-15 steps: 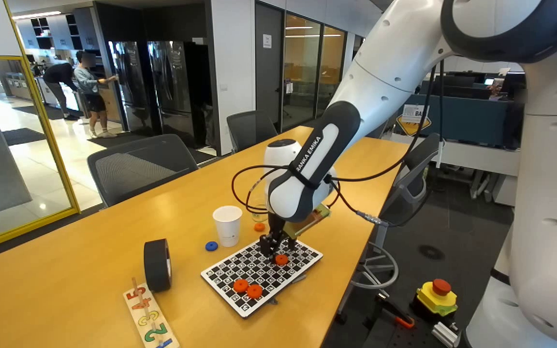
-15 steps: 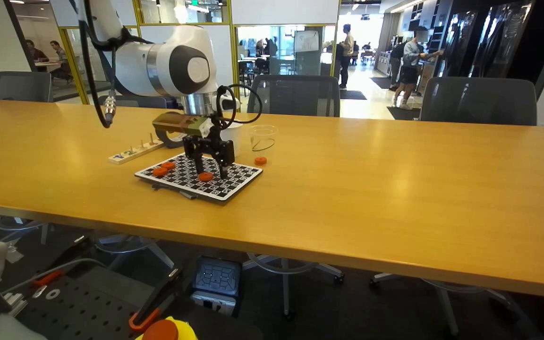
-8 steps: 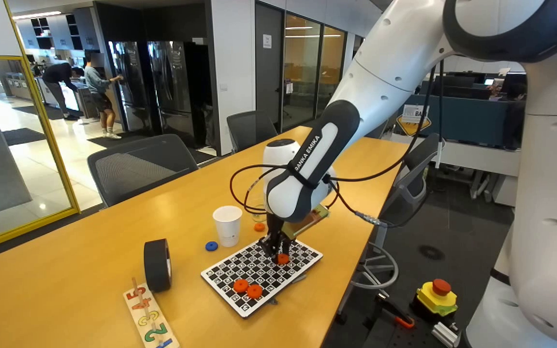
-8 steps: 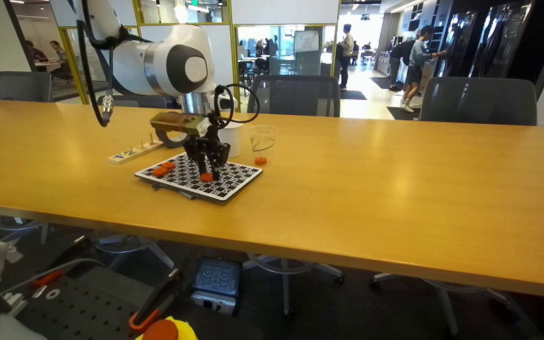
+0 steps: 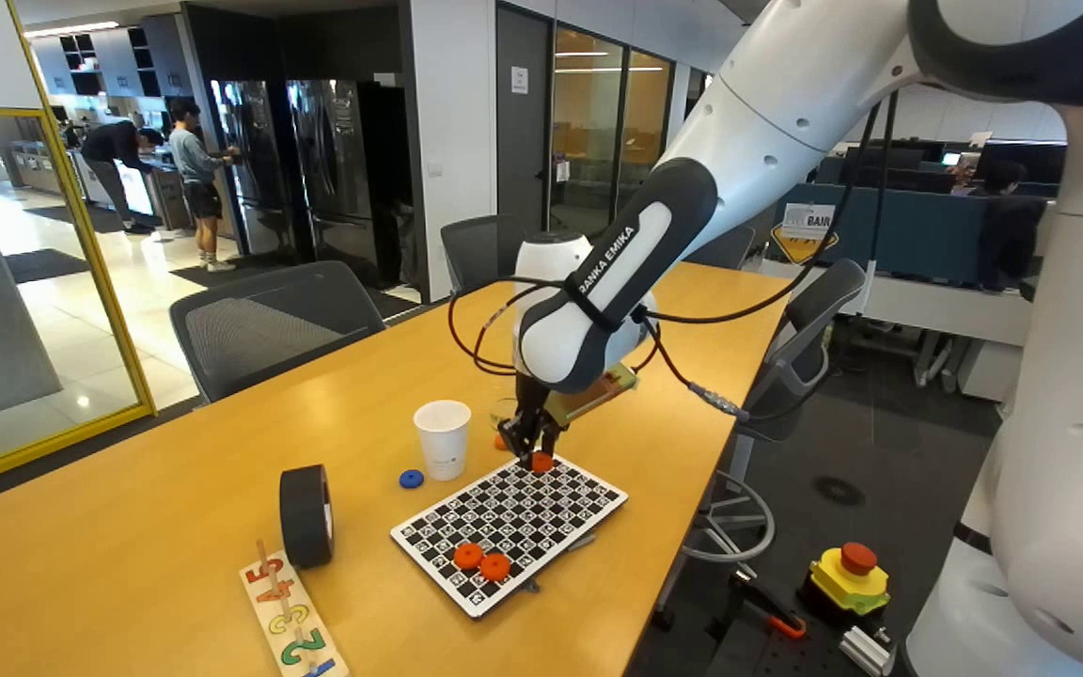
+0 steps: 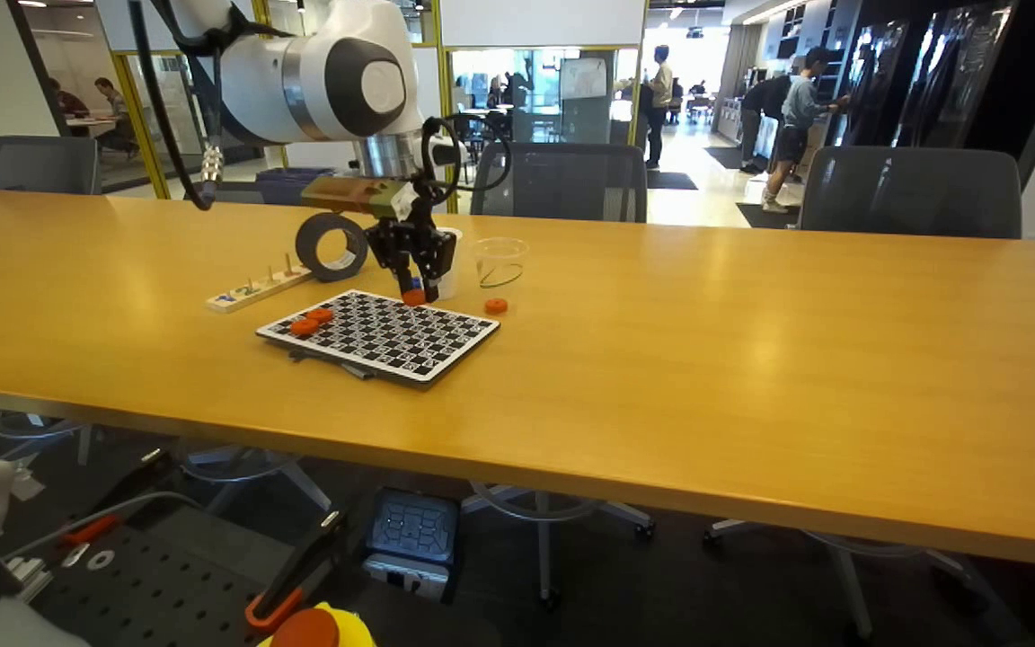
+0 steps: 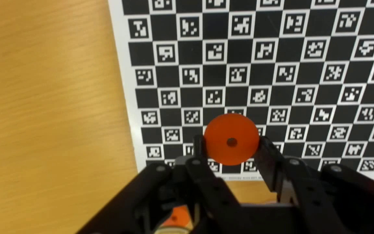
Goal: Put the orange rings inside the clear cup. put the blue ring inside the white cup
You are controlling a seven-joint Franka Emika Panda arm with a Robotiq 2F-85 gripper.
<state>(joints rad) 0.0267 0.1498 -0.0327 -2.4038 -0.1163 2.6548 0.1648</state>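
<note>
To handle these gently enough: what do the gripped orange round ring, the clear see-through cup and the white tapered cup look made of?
Gripped orange round ring: perhaps plastic or painted wood, smooth, low sheen; even colour, no visible grain.
Clear see-through cup: probably plastic, transparent; table shows through it.
White tapered cup: likely paper, matte, opaque; faint print near its base.

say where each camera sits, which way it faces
An exterior view: raised, facing diagonally along the table; arm at right.
An exterior view: off the table's near edge, facing across; arm at left.
Wrist view: on the arm, facing down at the board; end effector gripping an orange ring.
Both exterior views share the white cup.
</note>
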